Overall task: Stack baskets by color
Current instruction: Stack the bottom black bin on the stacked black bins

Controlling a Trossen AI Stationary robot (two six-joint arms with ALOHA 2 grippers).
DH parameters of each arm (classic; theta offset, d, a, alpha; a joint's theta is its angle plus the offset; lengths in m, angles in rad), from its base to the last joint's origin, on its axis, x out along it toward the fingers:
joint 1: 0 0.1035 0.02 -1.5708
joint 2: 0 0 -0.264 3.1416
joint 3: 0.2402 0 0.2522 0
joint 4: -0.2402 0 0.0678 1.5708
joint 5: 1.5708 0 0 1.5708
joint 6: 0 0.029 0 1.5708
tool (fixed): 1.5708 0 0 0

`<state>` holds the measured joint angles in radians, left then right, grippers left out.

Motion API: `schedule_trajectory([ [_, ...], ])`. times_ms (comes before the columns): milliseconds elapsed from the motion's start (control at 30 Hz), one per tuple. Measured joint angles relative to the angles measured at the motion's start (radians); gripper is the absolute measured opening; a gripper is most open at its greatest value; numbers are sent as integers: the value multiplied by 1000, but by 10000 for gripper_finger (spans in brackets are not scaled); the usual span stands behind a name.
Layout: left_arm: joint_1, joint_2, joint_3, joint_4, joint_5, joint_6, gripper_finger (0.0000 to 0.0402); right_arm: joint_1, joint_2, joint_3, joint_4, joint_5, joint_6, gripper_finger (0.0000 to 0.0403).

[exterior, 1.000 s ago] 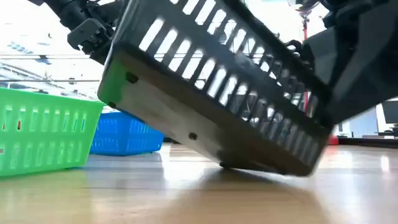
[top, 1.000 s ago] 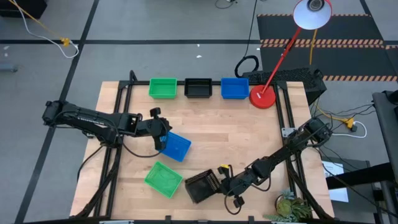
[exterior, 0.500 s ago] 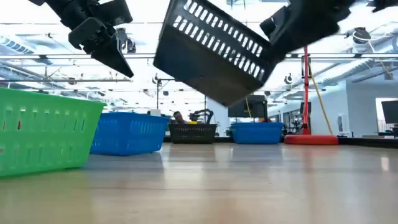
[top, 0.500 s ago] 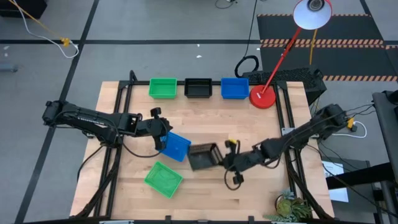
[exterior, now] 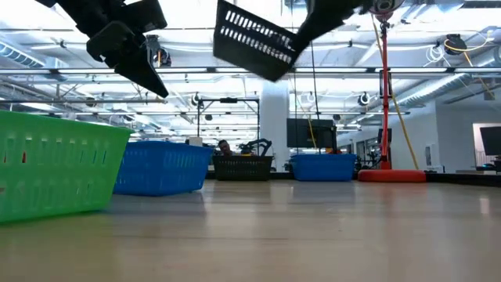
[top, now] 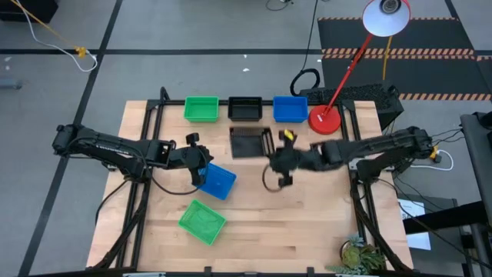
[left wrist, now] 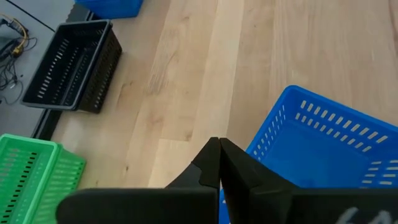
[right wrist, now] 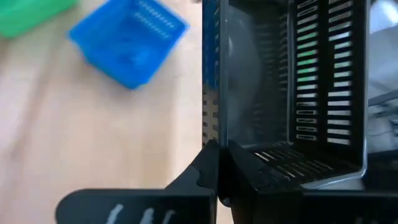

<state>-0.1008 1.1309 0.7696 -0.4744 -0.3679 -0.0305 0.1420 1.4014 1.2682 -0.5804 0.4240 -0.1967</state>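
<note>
Three baskets stand in a row at the table's far edge: green (top: 201, 108), black (top: 245, 108) and blue (top: 290, 109). A loose blue basket (top: 218, 181) and a loose green basket (top: 203, 221) rest on their bottoms at the near left. My right gripper (top: 270, 152) is shut on another black basket (top: 250, 141), which is high above the table just in front of the far black one. My left gripper (top: 201, 172) hangs shut in the air over the loose blue basket's (left wrist: 323, 143) left corner, touching nothing. My right gripper pinches one side wall of the black basket at its rim (right wrist: 212, 140) between its two fingers, one finger inside the basket and one outside. The fingers come from the table's right, slanting down. The basket (exterior: 254, 39) is lifted clear and hangs tilted.
A red round lamp base (top: 324, 121) stands at the far right beside the blue basket, its pole slanting away past the table's far edge. The bare wooden table top (top: 307, 215) stretches across the middle and near right.
My right gripper has carried the black basket from the table's near edge up and toward the far edge, toward the far black basket. The basket, at first tipped with one edge on the wood, now hangs clear and high.
</note>
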Motion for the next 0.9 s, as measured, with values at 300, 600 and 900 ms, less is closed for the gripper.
schedule_trajectory([
  [300,0,0,0,7,0,-2,25,-252,12,67,116,-68,-235,5],
  [600,0,0,0,9,0,-1,26,-418,180,172,141,-167,-313,6],
  [900,1,0,0,8,0,2,26,-517,344,247,150,-206,-354,8],
])
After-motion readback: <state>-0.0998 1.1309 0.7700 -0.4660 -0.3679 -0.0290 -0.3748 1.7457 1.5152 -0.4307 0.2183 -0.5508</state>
